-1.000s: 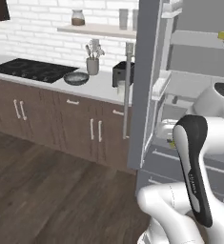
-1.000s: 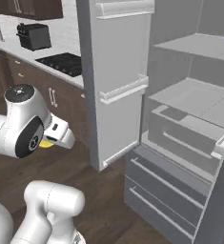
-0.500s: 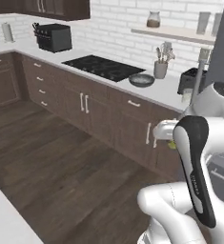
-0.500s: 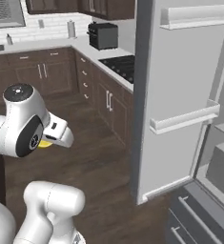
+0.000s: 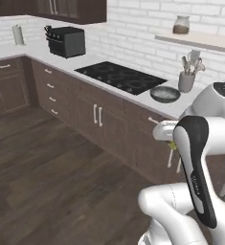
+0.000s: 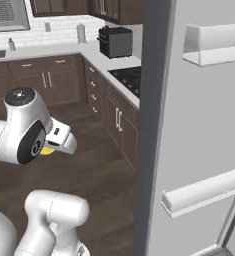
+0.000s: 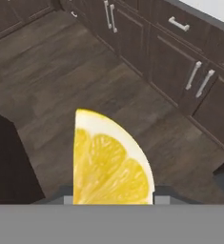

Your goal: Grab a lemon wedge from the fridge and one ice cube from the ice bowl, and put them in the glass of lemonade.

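Claw [image 7: 112, 200] closed on the lemon wedge [image 7: 109, 162], held cut face toward the hand camera, above the dark wood floor [image 7: 61, 81]. In the right base view the wedge [image 6: 47, 150] shows yellow under the wrist, left of the open fridge [image 6: 189, 150] door. In the left base view the ice bowl [image 5: 164, 94] sits on the counter [image 5: 133, 93] beside the cooktop [image 5: 119, 76], a utensil cup [image 5: 186, 81] just behind it.

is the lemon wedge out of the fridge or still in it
Out. The lemon wedge sits in the hand above the dark wood floor, with the open fridge door off to the side.
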Controlling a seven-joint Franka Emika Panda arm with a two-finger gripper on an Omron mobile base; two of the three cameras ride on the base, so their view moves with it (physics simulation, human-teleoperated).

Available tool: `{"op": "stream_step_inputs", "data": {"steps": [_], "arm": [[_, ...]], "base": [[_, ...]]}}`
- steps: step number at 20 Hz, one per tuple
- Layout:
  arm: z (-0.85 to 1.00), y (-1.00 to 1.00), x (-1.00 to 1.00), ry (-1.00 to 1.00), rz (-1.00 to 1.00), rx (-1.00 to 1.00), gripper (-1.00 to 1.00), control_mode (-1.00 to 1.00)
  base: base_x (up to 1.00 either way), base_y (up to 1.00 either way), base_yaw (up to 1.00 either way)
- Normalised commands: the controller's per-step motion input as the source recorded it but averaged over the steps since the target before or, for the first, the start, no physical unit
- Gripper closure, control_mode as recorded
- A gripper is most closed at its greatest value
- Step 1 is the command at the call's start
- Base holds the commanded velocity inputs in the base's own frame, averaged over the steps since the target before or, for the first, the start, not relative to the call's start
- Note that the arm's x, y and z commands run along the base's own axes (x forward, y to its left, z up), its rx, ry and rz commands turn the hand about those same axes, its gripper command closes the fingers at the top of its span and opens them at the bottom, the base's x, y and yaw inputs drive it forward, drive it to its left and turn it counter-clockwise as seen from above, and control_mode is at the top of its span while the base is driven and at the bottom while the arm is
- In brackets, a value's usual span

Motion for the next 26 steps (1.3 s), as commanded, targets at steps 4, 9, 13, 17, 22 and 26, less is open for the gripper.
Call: {"op": "stream_step_inputs", "data": {"steps": [4, 9, 13, 17, 22, 26], "arm": [[0.0, 0.0, 0.0, 0.0, 0.0, 0.0, 1.0, 1.0], [0.0, 0.0, 0.0, 0.0, 0.0, 0.0, 1.0, 1.0], [0.0, 0.0, 0.0, 0.0, 0.0, 0.0, 1.0, 1.0], [0.0, 0.0, 0.0, 0.0, 0.0, 0.0, 1.0, 1.0], [0.0, 0.0, 0.0, 0.0, 0.0, 0.0, 1.0, 1.0], [0.0, 0.0, 0.0, 0.0, 0.0, 0.0, 1.0, 1.0]], "base": [[1.0, 0.0, -0.15], [0.98, 0.11, -0.45], [0.49, 0.29, -0.8], [0.44, 0.3, -0.81], [0.51, 0.32, -0.78], [0.9, 0.42, -0.66]]}}
